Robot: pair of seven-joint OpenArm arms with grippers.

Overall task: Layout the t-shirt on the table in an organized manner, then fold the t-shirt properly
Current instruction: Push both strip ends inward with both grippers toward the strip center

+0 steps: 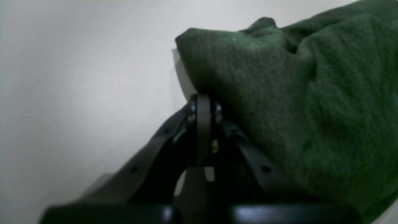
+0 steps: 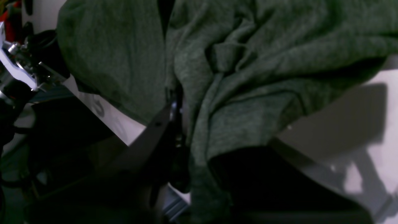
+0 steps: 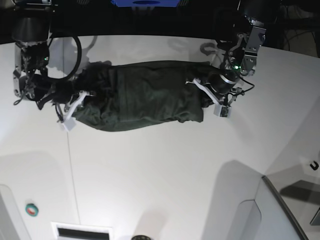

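Observation:
The dark green t-shirt (image 3: 140,97) lies bunched in a long crumpled strip across the far half of the white table (image 3: 160,170). At its right end in the base view, my left gripper (image 3: 200,91) is shut on a fold. The left wrist view shows its fingers (image 1: 203,101) together, with the t-shirt (image 1: 311,109) draped over the tips. At the strip's other end my right gripper (image 3: 75,105) holds the cloth. Seen from the right wrist, that gripper (image 2: 175,105) is pinched into wrinkled t-shirt (image 2: 248,62) fabric above the table (image 2: 357,124).
A grey angled panel (image 3: 285,210) sits at the near right corner. A thin dark seam (image 3: 70,165) runs down the tabletop on the left. A small round button (image 3: 31,209) and a slot (image 3: 82,231) sit near the front left edge.

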